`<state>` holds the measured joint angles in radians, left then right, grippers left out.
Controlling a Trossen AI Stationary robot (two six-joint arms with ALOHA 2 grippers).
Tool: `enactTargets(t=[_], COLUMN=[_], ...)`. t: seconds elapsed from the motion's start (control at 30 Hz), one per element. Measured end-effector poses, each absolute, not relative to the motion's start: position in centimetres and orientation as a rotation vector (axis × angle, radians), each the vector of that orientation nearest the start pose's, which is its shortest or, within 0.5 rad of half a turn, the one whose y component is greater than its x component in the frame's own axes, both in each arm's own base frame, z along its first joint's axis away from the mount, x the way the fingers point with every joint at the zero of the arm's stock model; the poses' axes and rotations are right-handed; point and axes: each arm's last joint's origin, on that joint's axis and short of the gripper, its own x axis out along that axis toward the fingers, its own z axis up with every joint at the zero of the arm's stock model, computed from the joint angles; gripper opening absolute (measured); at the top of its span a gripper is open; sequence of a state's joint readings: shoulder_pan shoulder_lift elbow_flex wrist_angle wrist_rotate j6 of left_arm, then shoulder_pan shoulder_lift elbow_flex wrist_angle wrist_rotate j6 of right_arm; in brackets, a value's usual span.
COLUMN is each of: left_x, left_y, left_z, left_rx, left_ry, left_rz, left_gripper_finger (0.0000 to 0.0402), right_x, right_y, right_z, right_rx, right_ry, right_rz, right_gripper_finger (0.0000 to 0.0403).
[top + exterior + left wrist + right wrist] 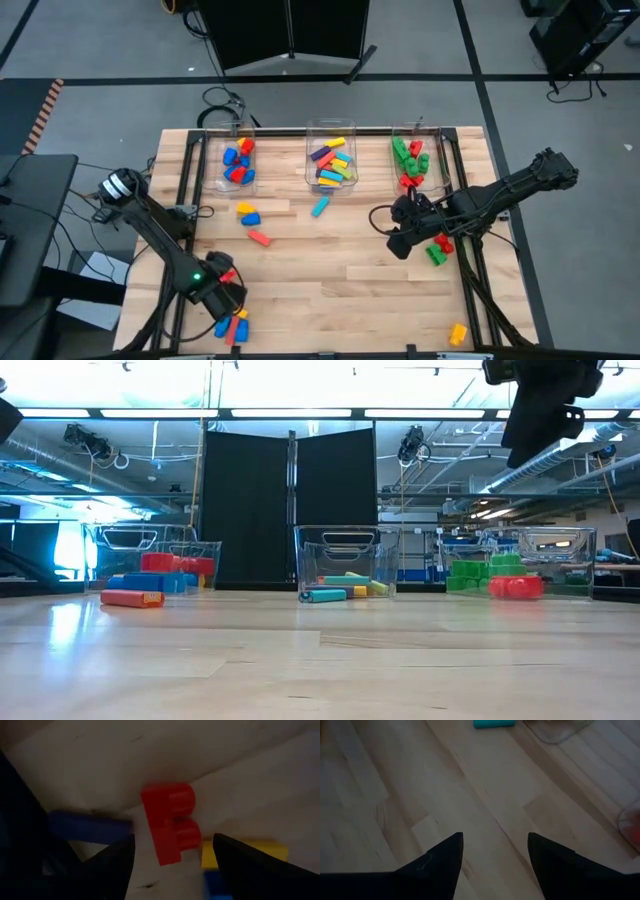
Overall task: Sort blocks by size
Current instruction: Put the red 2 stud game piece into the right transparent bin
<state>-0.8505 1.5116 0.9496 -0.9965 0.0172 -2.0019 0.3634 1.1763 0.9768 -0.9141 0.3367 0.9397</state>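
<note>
On the table [330, 280] — three bins [331, 160], two arms.

Overhead and table-level cameras share the three bins [331, 165]; wrist cameras look closely down at the tabletop [395, 780].

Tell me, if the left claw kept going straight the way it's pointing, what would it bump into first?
Most likely the red block. In the left wrist view it sits right between the open fingers of the left gripper, with blue and yellow blocks beside it. How near it is, is hard to judge.

floor [100, 60] grey — black screen [290, 510] | ceiling lights [290, 412] on
</note>
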Motion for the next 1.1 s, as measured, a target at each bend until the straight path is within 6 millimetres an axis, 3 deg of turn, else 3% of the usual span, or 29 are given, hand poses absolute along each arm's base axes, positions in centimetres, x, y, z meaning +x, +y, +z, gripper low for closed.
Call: enactTargets(t=[0.17,0.37,0.5,0.63,0.8,1.1], left_x=[15.7,15.6,15.0,14.8,14.7,15.0], left_y=[-18.0,-17.7,-17.1,-16.9,-16.9,-17.2], left_z=[18.0,14.8,13.7,13.5,13.5,14.1], left_rx=[-0.955,-1.065,-1.109,-1.083,-1.051,-1.017], left_ry=[1.358,1.339,1.328,1.346,1.376,1.384], left_rz=[0.975,0.867,0.914,0.914,0.891,0.877], left_gripper_finger=[0.0275,0.0275,0.0274,0.0248,0.0176,0.0171], right_x=[20.2,20.2,20.2,20.2,20.2,20.2], right_y=[6.7,6.7,6.7,6.7,6.7,6.7], right_z=[27.2,27.2,27.2,27.2,27.2,27.2], right_rx=[0.471,0.471,0.472,0.475,0.476,0.458], right_ry=[0.945,0.945,0.945,0.947,0.947,0.952], right_rz=[-0.453,-0.452,-0.452,-0.447,-0.447,-0.436], right_gripper_finger=[0.0233,0.0233,0.0233,0.0233,0.0233,0.0233])
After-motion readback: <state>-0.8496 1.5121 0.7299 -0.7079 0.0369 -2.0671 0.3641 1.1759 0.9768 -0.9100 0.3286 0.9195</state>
